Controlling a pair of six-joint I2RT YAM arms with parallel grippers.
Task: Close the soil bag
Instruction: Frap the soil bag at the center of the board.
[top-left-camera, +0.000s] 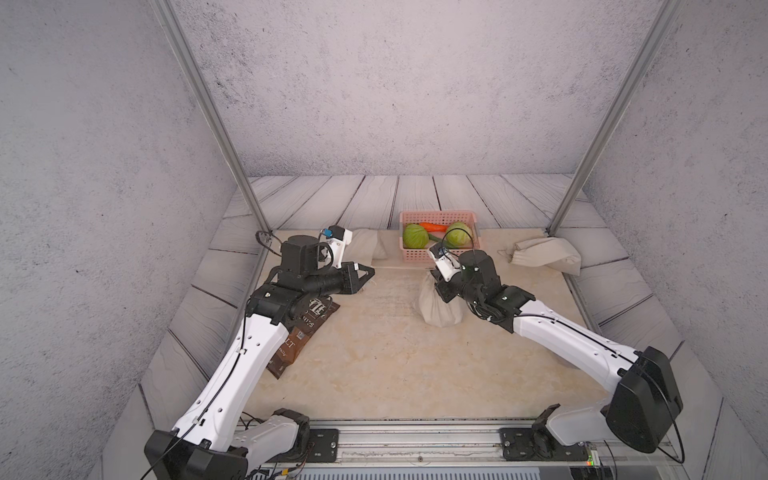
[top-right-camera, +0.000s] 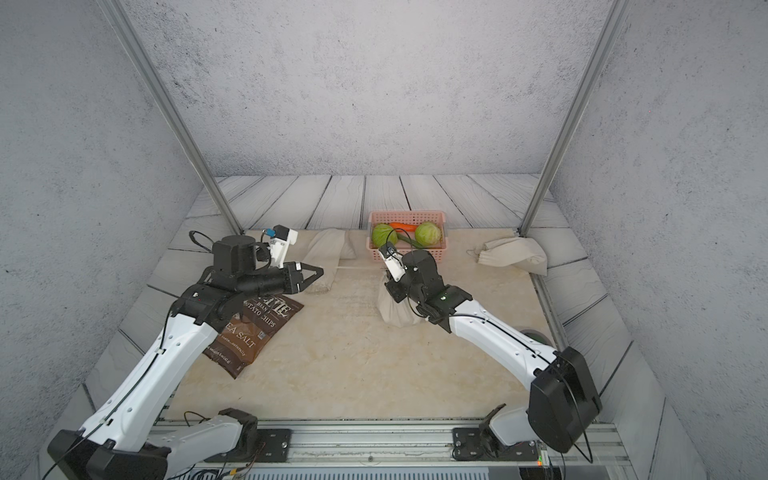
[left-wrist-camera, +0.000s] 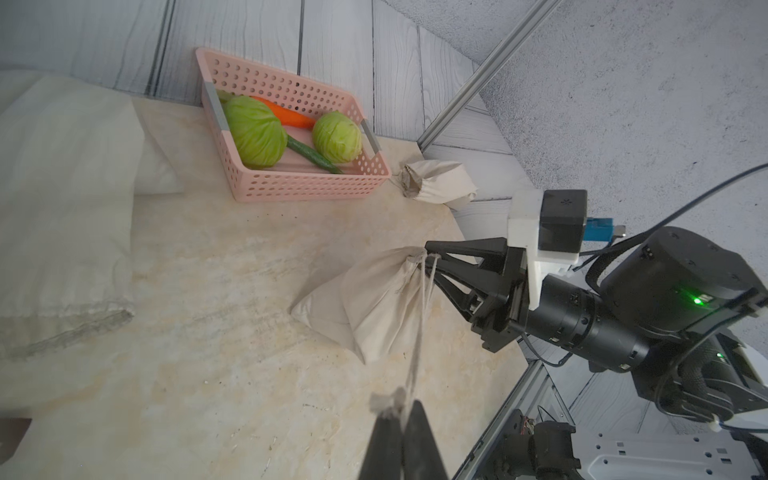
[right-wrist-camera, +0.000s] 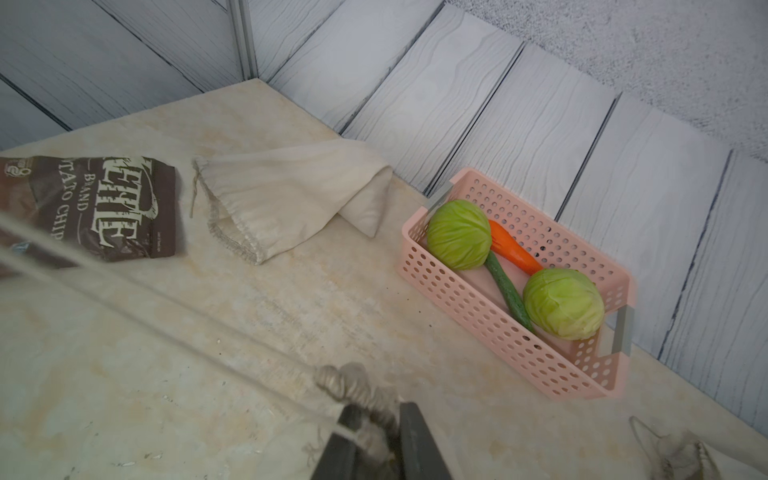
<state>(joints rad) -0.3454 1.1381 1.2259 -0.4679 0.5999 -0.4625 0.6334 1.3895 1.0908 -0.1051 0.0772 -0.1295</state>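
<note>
1. Soil bag (top-left-camera: 440, 309): a small cloth drawstring sack. It stands upright on the table (top-left-camera: 374, 370), near the middle and just in front of the pink basket (top-left-camera: 415, 254). Its neck is gathered into a tight bunch at the top.

2. Right gripper (left-wrist-camera: 430, 259): I come in level at the bag's neck. My two fingers sit on either side of the bunched cloth and pinch it. In the right wrist view, the gathered fabric fills the gap between them.

3. Left gripper (left-wrist-camera: 401, 411): my fingers are pressed together on the knotted end of the drawstring (left-wrist-camera: 419, 332). In both top views this gripper sits well to the left of the bag. The cord runs in a straight line from the bag's neck to my fingertips, clear of the table.

4. Surroundings:
- The basket holds two cabbages (top-left-camera: 415, 237), a carrot (top-left-camera: 434, 227) and a cucumber (right-wrist-camera: 507, 291).
- A brown chips bag (top-right-camera: 257, 328) lies flat under my left arm.
- A limp cloth sack (top-right-camera: 328, 249) lies beyond my left gripper, near the back edge.
- A second limp sack (top-left-camera: 544, 259) lies on its side at the right back corner, well apart from the soil bag.
</note>
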